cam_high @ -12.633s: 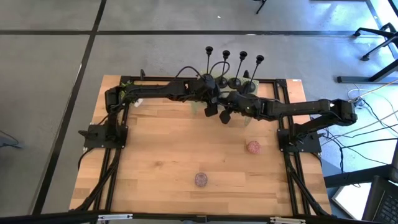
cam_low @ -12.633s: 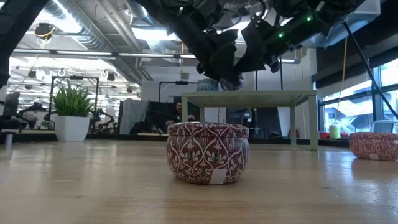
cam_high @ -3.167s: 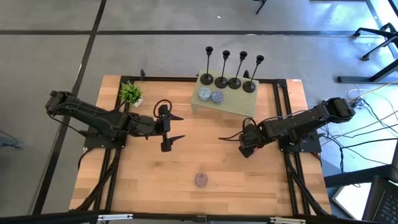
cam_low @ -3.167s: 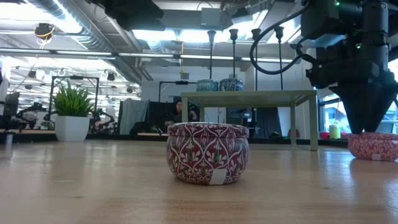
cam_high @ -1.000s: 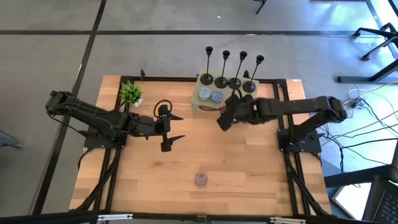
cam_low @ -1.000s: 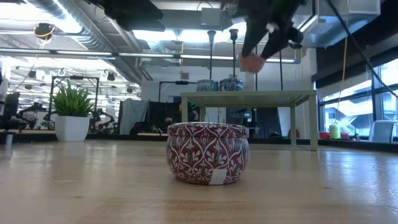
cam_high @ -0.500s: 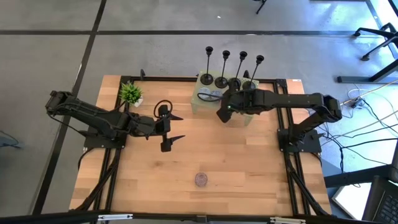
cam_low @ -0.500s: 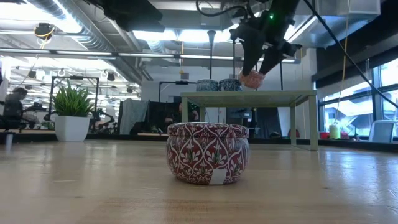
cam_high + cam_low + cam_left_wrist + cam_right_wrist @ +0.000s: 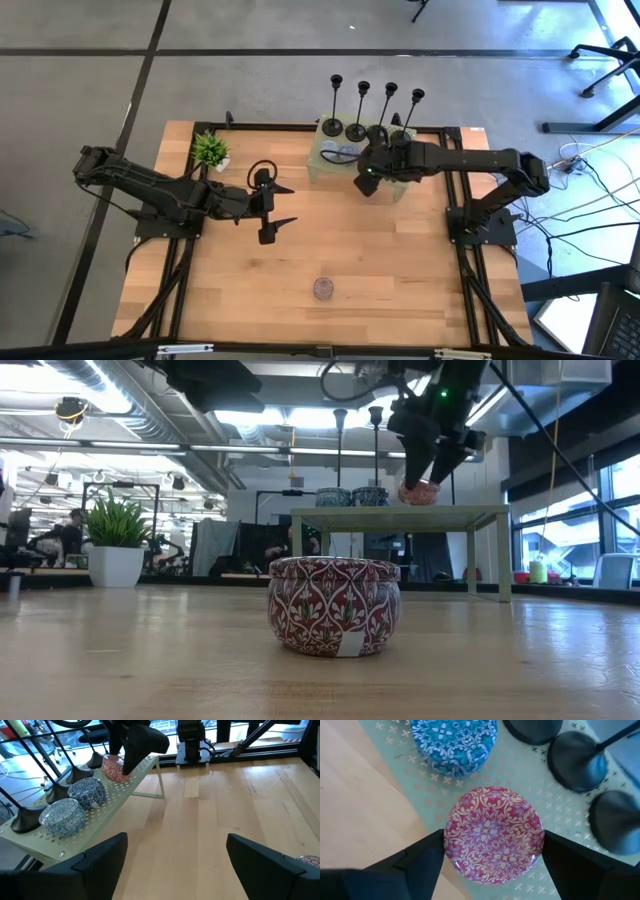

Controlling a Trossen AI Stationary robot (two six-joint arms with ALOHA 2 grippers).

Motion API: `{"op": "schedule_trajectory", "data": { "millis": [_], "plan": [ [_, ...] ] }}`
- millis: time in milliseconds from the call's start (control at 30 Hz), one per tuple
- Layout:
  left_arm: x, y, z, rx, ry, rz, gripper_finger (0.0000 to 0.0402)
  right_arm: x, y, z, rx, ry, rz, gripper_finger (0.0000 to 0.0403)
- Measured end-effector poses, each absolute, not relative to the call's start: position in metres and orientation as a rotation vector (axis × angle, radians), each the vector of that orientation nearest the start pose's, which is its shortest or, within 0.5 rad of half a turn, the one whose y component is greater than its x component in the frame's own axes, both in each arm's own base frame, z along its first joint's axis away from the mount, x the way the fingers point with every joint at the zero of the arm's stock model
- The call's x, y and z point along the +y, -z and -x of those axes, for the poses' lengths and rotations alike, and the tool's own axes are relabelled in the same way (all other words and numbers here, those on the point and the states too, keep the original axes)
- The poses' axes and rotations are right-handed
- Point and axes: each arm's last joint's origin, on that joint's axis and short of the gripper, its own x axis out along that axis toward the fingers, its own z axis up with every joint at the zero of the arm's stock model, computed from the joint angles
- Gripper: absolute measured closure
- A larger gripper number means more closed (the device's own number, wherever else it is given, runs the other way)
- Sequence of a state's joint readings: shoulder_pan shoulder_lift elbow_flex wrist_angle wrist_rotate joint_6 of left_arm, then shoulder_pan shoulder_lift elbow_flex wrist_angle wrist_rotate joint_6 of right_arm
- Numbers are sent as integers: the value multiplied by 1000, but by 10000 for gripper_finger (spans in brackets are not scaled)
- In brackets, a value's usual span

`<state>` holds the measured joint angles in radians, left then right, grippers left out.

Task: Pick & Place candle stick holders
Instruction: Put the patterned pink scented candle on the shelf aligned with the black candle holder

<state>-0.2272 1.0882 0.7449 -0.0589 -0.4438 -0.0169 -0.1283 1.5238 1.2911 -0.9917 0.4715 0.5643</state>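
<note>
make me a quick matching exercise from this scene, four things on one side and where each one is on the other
Things:
1. pink tin
2. dark red tin
3. potted plant
4. left hand

Places:
A. far left corner of the table
B. open, above the bare table middle
C. alone on the wood near the front
D. between the right hand's fingers, at the raised shelf

Pairs: 1-D, 2-C, 3-A, 4-B

I see four candle stick holders [image 9: 375,112] lined along the raised shelf's [image 9: 395,186] back edge, two tins [image 9: 75,806] in front of them. A potted plant [image 9: 210,150] sits left; another tin [image 9: 323,289] apparently near the table's front.
</note>
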Motion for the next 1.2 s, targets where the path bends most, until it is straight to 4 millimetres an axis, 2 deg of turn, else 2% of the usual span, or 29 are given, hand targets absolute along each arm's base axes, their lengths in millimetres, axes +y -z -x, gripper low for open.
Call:
{"op": "schedule_trajectory", "data": {
  "millis": [267, 567, 1200],
  "plan": [
    [-41, -275, -232, 377, -219, -102, 64, -56, -283, -290, 1058, 773, -107, 87],
    [-41, -275, -232, 377, -219, -102, 64, -55, -281, -285, 1132, 751, -72, 86],
    [-41, -275, -232, 378, -219, -103, 64, -66, -281, -285, 1110, 765, -117, 86]
  ]
}}
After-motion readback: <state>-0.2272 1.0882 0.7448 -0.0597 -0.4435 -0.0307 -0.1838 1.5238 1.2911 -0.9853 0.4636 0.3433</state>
